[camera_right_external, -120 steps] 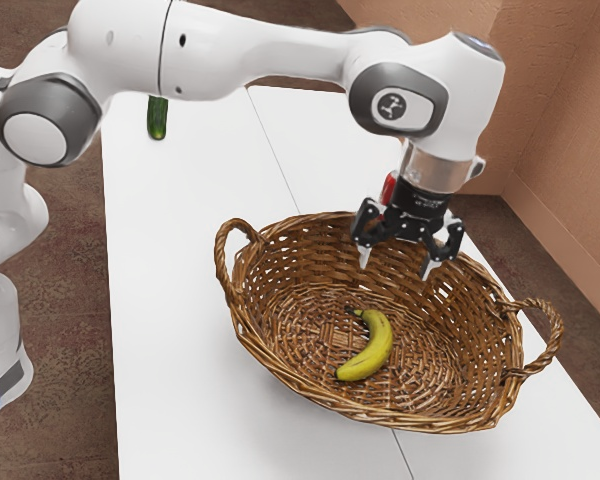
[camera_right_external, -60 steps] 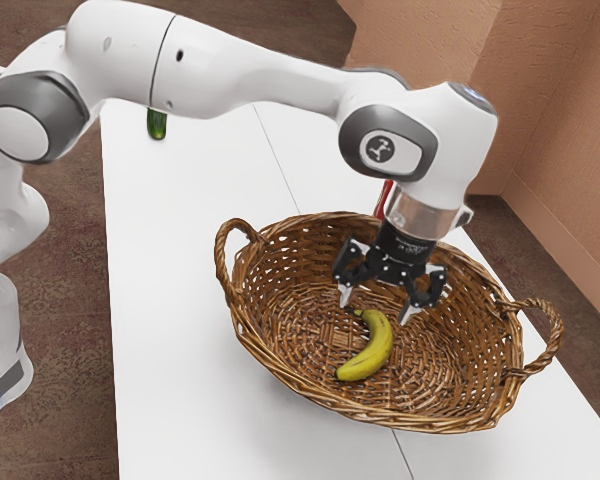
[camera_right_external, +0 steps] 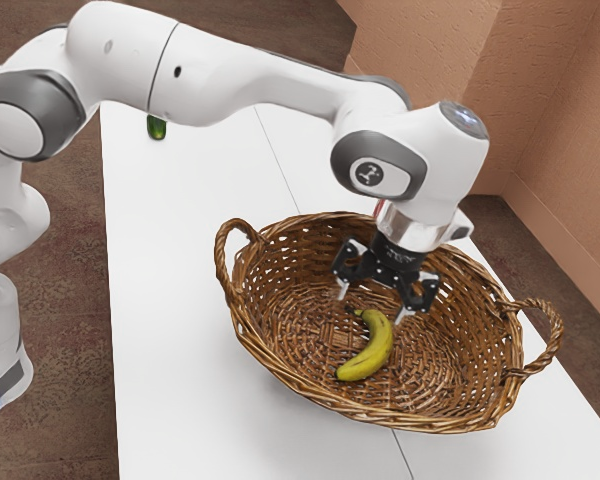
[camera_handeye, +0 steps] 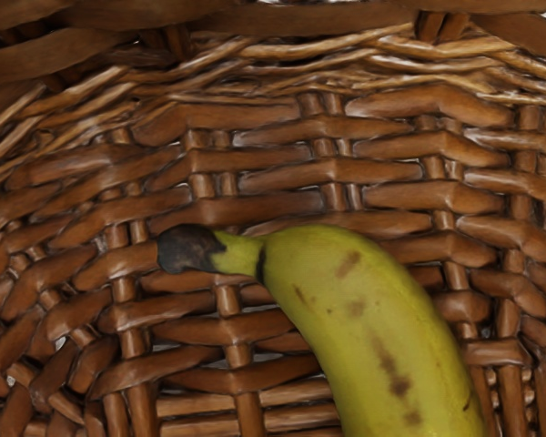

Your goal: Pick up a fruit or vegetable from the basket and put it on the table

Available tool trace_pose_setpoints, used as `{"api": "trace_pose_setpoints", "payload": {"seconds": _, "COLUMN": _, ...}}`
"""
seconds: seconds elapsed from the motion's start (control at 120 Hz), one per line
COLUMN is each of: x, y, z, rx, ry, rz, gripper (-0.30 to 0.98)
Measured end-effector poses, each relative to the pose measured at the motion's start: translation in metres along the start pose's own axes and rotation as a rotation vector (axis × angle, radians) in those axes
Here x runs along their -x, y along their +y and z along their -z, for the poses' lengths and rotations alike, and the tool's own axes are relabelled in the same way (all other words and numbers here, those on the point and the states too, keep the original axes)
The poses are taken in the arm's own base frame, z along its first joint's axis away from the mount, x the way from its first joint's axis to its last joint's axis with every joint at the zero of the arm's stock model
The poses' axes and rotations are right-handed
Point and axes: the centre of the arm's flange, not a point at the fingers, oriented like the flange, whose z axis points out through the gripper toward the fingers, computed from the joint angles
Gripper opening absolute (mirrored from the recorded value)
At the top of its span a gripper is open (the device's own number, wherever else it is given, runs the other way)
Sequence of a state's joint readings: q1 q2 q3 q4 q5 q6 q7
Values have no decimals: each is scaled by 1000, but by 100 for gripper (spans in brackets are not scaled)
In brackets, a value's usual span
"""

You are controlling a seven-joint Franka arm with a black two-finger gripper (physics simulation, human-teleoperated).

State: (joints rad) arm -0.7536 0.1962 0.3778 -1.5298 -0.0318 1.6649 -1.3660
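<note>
The black gripper (camera_right_external: 370, 306) is inside the basket's opening with its fingers spread apart, over the stem end of the banana, and nothing is held between them. A yellow banana (camera_right_external: 370, 352) lies on the floor of the brown wicker basket (camera_right_external: 280, 373). In the wrist view the banana (camera_handeye: 373, 332) shows brown spots and a dark stem tip, resting on the woven basket (camera_handeye: 209, 382).
The basket's looped handles rise at its two ends, and its rim surrounds the hand. A green cucumber (camera_right_external: 157, 128) lies far off on the white table (camera_right_external: 170, 300). Something red (camera_right_external: 380, 208) is partly hidden behind the wrist.
From above the basket's far rim, the gripper has come down and toward the exterior view's left, over the banana. Its fingers remain apart, and the banana has not moved.
</note>
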Motion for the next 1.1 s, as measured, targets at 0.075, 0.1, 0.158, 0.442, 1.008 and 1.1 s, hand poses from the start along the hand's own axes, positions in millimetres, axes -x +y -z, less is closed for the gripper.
{"api": "trace_pose_setpoints", "payload": {"seconds": 0.075, "x": -1, "y": 6, "z": -8, "rx": 4, "ry": 7, "rz": -32, "gripper": 67}}
{"api": "trace_pose_setpoints", "payload": {"seconds": 0.1, "x": -1, "y": 9, "z": -10, "rx": 8, "ry": 9, "rz": -43, "gripper": 67}}
{"api": "trace_pose_setpoints", "payload": {"seconds": 0.158, "x": 0, "y": 13, "z": -14, "rx": 22, "ry": 14, "rz": -66, "gripper": 66}}
{"api": "trace_pose_setpoints", "payload": {"seconds": 0.442, "x": 23, "y": 18, "z": -14, "rx": 89, "ry": -4, "rz": -167, "gripper": 65}}
{"api": "trace_pose_setpoints", "payload": {"seconds": 1.008, "x": 20, "y": 17, "z": -35, "rx": 115, "ry": -63, "rz": -166, "gripper": 54}}
{"api": "trace_pose_setpoints", "payload": {"seconds": 1.1, "x": 16, "y": 18, "z": -37, "rx": 116, "ry": -69, "rz": -159, "gripper": 48}}
